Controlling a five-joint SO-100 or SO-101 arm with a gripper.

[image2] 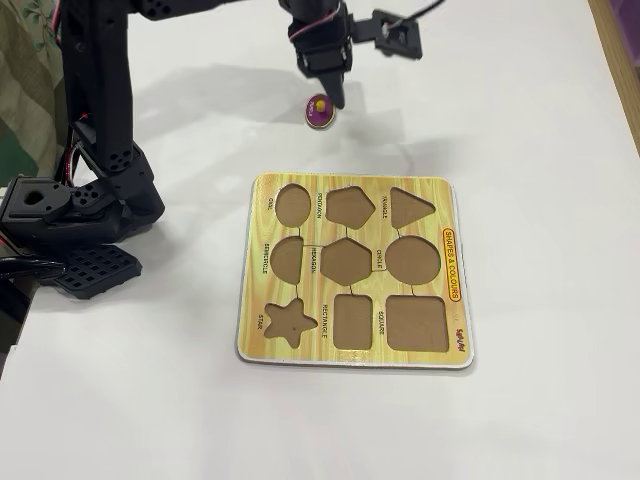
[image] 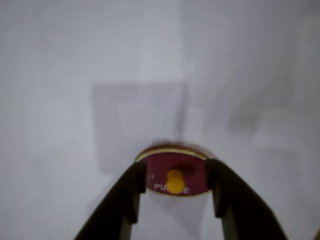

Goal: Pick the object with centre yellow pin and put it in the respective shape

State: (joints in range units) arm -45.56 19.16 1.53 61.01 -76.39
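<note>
A purple oval piece [image: 161, 171] with a yellow centre pin [image: 175, 181] sits between my two black fingers [image: 131, 187] in the wrist view, and both of its side edges lie under them. My gripper [image: 176, 176] is part open over it. In the fixed view the piece [image2: 319, 111] lies flat on the white table, under my gripper [image2: 333, 97], beyond the far edge of the yellow shape board [image2: 258, 300]. The board's oval hole [image2: 292, 203] is at its far left corner. All the board's holes are empty.
The arm's black base [image2: 70, 215] stands at the left edge of the white table [image2: 540, 130]. A wooden strip [image2: 622, 50] borders the table at the far right. The board lies in the middle.
</note>
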